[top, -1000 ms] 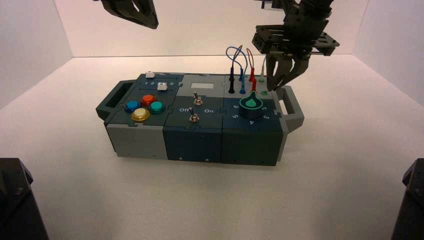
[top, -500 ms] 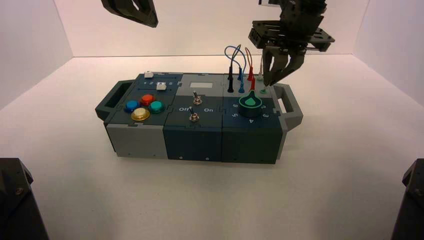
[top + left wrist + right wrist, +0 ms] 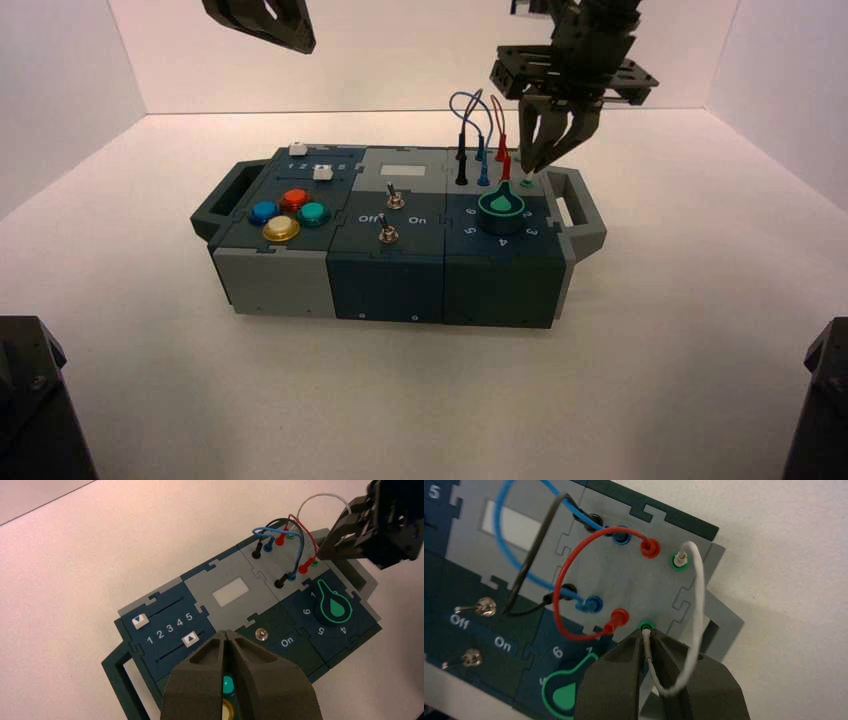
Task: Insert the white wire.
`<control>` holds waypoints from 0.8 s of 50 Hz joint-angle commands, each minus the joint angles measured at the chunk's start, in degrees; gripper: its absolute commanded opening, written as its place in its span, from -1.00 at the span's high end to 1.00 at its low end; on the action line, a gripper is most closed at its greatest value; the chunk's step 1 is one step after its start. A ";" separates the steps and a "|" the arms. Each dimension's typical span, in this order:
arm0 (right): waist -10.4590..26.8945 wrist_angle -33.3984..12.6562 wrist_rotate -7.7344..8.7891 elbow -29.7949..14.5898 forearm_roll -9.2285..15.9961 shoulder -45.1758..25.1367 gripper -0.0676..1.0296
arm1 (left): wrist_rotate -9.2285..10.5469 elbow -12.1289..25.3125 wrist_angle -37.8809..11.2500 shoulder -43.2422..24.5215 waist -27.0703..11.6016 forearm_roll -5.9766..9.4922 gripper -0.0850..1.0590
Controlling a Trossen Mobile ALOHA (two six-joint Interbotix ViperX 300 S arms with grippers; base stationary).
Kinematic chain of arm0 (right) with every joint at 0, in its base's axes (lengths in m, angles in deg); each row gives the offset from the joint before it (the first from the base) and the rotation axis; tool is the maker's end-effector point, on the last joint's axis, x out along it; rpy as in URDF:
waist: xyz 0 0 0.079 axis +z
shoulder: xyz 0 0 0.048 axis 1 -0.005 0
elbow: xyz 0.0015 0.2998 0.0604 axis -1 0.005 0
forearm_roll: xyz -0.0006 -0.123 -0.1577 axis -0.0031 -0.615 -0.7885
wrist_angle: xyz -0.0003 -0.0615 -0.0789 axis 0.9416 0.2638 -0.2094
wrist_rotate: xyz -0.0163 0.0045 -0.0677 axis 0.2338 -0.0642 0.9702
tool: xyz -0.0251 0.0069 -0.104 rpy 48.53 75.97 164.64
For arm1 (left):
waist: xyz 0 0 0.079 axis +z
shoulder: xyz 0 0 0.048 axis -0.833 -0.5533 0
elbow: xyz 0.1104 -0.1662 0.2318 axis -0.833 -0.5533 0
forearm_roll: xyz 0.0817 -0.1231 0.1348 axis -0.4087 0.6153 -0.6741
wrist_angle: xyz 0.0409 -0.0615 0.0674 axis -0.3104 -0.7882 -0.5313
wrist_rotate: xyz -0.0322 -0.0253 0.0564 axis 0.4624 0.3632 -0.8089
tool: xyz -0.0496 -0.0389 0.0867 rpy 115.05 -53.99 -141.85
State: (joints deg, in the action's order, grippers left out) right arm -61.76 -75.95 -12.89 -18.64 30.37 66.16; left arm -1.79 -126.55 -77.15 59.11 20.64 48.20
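1. Leftward across the box [image 3: 388, 292], the right arm had moved since the earlier frame, bringing its gripper from beside the near green socket to just over it. The left gripper [image 3: 225, 634] waited above the box's left part, its jaws pressed together.
2. The right gripper [image 3: 526, 170] worked at the box's far right corner, behind the knob [image 3: 501, 212], its jaws pinching the loose end of the white wire [image 3: 698, 602]. A steady, modest grip looked right: enough to stop the plug tilting, with the wrist turned so that the jaws cleared the red plug [image 3: 618, 619] beside it.
3. The white wire arched from the far green socket [image 3: 677, 567], where its other end sat, back to the jaws. That loop needed slack; a wide swing could have tugged the seated end or twisted the held one.
4. The held white plug [image 3: 647, 639] was at the rim of the near green socket [image 3: 646, 624]; whether its tip had entered could not be told. Good practice called for centring it first, squaring it to the panel, then pressing slowly straight in. If it caught on the rim, a slight lift and a small correction would have served better than more force.
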 commanded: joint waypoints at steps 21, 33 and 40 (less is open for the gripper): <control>2.02 1.14 0.00 -1.05 0.44 -2.64 0.92 | -0.26 1.85 0.18 0.70 0.79 -0.09 0.91; 2.02 1.32 1.49 -0.97 0.09 -1.85 0.91 | -0.26 1.76 0.18 0.70 1.14 -0.09 0.91; 2.02 1.41 1.49 -0.97 -0.70 1.85 0.64 | -0.26 1.58 0.18 0.88 1.41 -0.09 0.91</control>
State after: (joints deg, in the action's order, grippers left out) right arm -60.97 -75.25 -11.48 -18.99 29.66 65.72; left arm -1.79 -126.55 -77.24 59.29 21.69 48.20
